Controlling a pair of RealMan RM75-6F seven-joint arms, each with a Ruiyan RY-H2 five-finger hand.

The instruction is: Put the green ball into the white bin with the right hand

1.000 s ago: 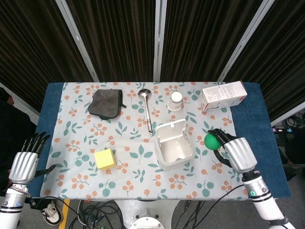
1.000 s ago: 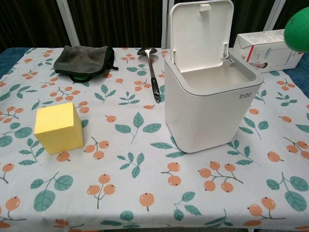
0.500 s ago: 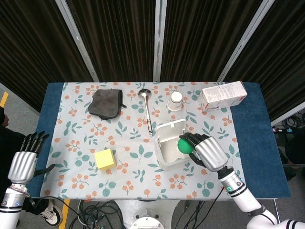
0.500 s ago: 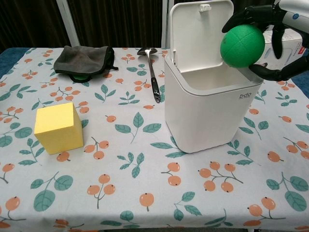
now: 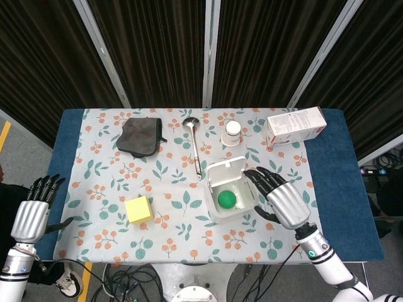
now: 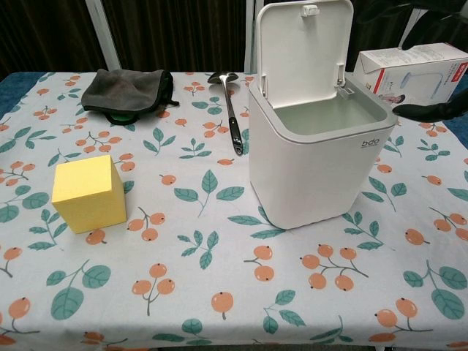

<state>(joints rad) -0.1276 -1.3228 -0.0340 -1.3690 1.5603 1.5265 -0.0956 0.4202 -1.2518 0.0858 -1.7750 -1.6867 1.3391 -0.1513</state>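
Green ball (image 5: pixel 227 199) sits down inside the white bin (image 5: pixel 214 211), on its floor. From the head view it shows plainly. From the chest view the bin's wall (image 6: pixel 314 175) hides it.

The bin's lid (image 6: pixel 303 47) stands up at the back, wide open. The bin rests on the counter (image 5: pixel 82 189), which has a cloth with leaves and orange berries on it.

Just beside the bin, on its right, is the right hand (image 5: pixel 283 200). Its fingers (image 5: pixel 259 179) are spread apart and hold nothing. They reach over toward the bin's rim. In the chest view only dark fingertips (image 6: pixel 428 111) show at the right edge.

The left hand (image 5: pixel 34 211) is far away at the left edge of the counter. Its fingers are apart too, and it holds nothing.

A yellow block (image 5: pixel 138 209) lies to the left of the bin, well apart from it. A metal ladle (image 5: pixel 195 148) lies behind the bin, with its bowl at the far end. A dark gray cloth (image 5: pixel 140 136) lies at the far left. A small white bottle (image 5: pixel 233 133) stands near the far edge. A white box (image 5: pixel 295 126) lies at the far right.
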